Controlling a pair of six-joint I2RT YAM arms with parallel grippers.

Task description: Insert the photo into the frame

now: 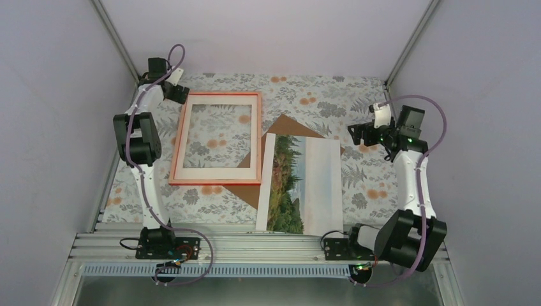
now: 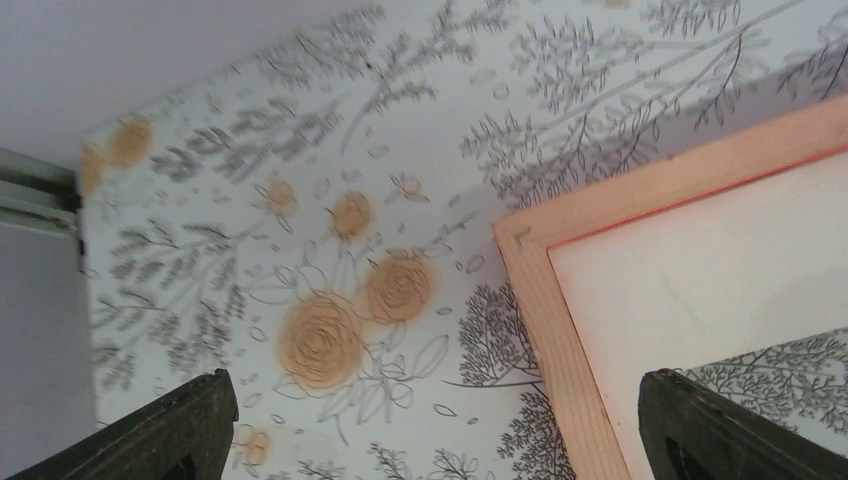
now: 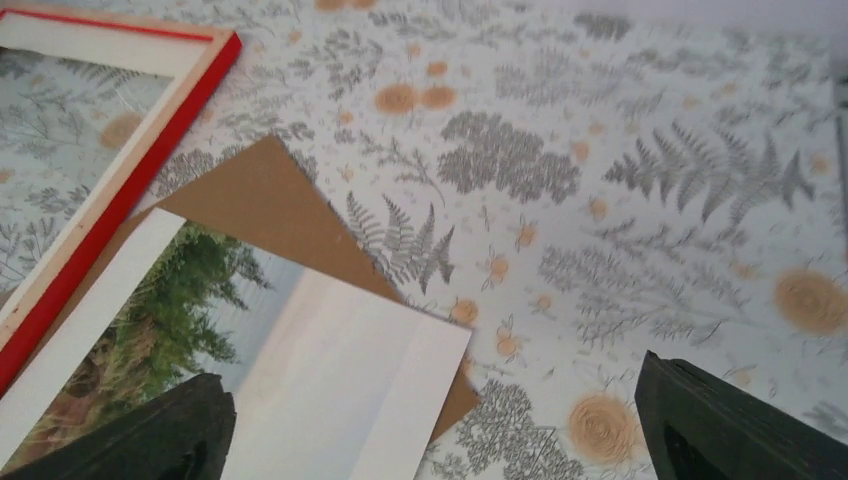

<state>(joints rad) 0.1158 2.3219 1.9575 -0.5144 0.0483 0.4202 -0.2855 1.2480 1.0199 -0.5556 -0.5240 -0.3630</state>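
Just left of the wide-open, empty right fingers [image 3: 130,435] lies the photo [image 3: 300,360].
Probably light, floppy paper: pinch the nearest corner; left fingers [image 2: 150,435] gape empty too.

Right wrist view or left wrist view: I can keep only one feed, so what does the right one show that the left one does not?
Only the right wrist view: the photo, picture side up, overlapping a brown backing board, next to the red edge of the frame.
Only the left wrist view: the frame's pale outer corner, seen close up.
Both: the frame, its white mat, the floral cloth, and an open, empty gripper, the right gripper or the left gripper.
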